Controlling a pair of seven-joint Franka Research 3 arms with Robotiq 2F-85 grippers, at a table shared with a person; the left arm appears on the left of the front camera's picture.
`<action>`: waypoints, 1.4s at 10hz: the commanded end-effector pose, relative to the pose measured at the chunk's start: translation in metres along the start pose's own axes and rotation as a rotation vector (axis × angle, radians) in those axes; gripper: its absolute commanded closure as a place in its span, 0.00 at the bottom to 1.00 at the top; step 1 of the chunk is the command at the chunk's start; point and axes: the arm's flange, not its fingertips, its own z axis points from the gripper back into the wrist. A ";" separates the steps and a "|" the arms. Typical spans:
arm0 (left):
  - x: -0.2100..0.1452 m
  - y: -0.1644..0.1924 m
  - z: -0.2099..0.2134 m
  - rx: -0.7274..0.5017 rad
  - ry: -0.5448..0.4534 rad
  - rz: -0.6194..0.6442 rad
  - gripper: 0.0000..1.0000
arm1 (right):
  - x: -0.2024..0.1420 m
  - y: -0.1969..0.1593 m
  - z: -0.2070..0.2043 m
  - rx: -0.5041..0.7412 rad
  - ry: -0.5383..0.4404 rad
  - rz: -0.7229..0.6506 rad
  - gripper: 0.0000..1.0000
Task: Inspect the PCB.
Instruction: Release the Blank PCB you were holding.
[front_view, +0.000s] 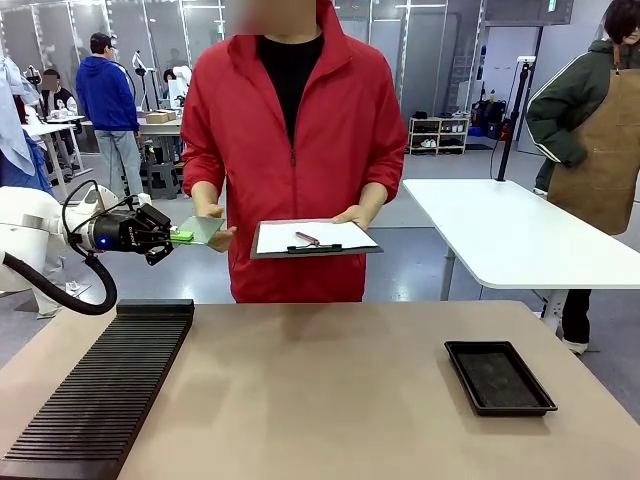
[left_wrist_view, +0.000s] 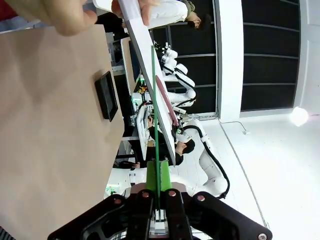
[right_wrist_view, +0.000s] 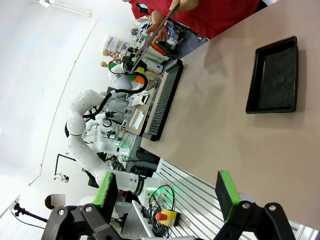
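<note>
Left end effector (front_view: 179, 236) grips the PCB (front_view: 205, 229) just beside the clipboard (front_view: 330, 236), right end effector (right_wrist_view: 166, 192) gapes empty, and inspection looks underway, not finished.

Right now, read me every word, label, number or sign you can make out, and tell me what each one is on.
No text here can be read.
Clipboard paper: looks blank, no legible writing.
PCB, held in the shut left gripper: any print is too small to read.
Black tray: no label visible.
</note>
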 end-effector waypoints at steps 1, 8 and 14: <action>0.001 0.000 -0.002 0.015 0.002 -0.002 0.97 | 0.001 0.001 0.001 0.010 -0.009 0.021 0.00; 0.001 0.000 -0.002 0.015 0.002 -0.002 0.97 | 0.001 0.001 0.001 0.010 -0.009 0.021 0.00; 0.001 0.000 -0.002 0.015 0.002 -0.002 0.97 | 0.001 0.001 0.001 0.010 -0.009 0.021 0.00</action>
